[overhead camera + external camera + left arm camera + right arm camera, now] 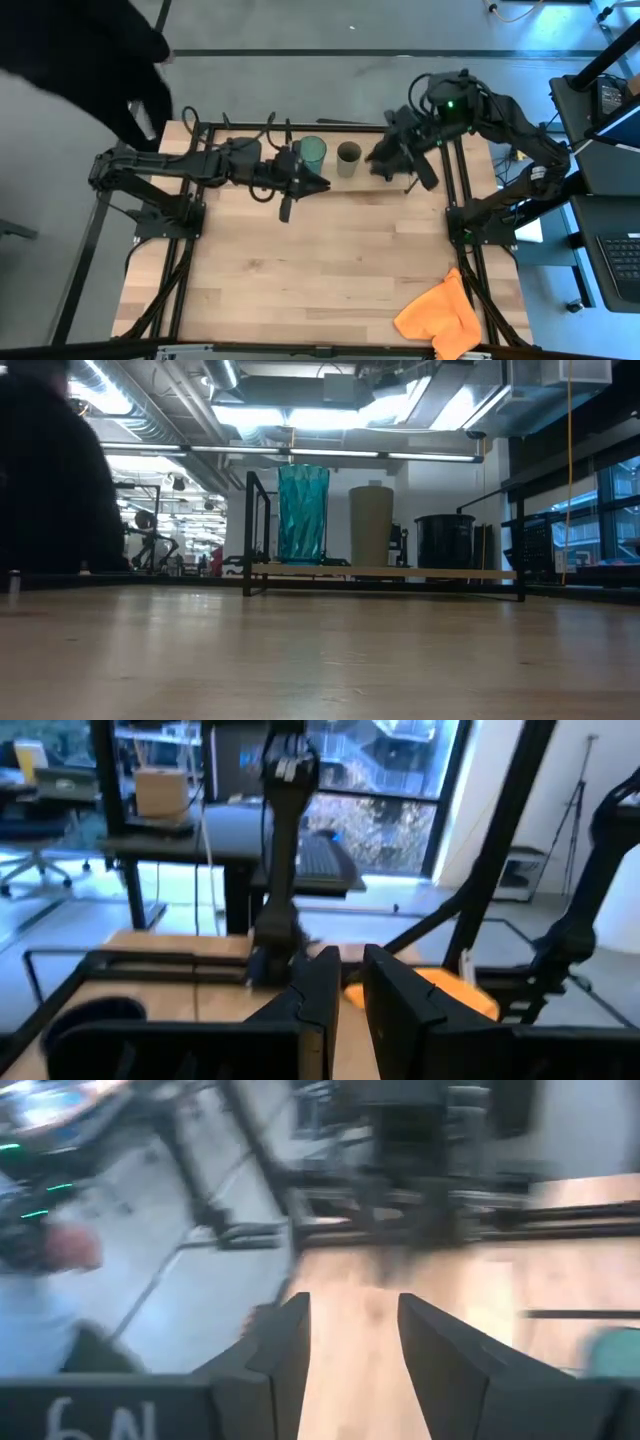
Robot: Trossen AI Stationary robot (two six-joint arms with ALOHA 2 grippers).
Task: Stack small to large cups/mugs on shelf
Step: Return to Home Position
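Observation:
Three vessels stand upright in a row on the shelf (400, 572) at the table's far side. They are the teal tumbler (302, 515) (313, 152), the olive-tan cup (371, 525) (348, 156) and the dark navy mug (444, 542). In the high view the right arm hides the mug. My left gripper (322, 185) hovers just near of the tumbler, pointing right, its fingers almost together (350, 990). My right gripper (385, 160) hangs to the right of the olive cup, over the mug's place, open (352, 1340). Neither gripper holds anything.
An orange cloth (440, 315) lies at the table's near right corner. A person in dark clothing (80, 60) stands by the far left corner and also shows as a dark person's shape (50, 480) in the low view. The middle and near part of the tabletop (300, 270) is bare wood.

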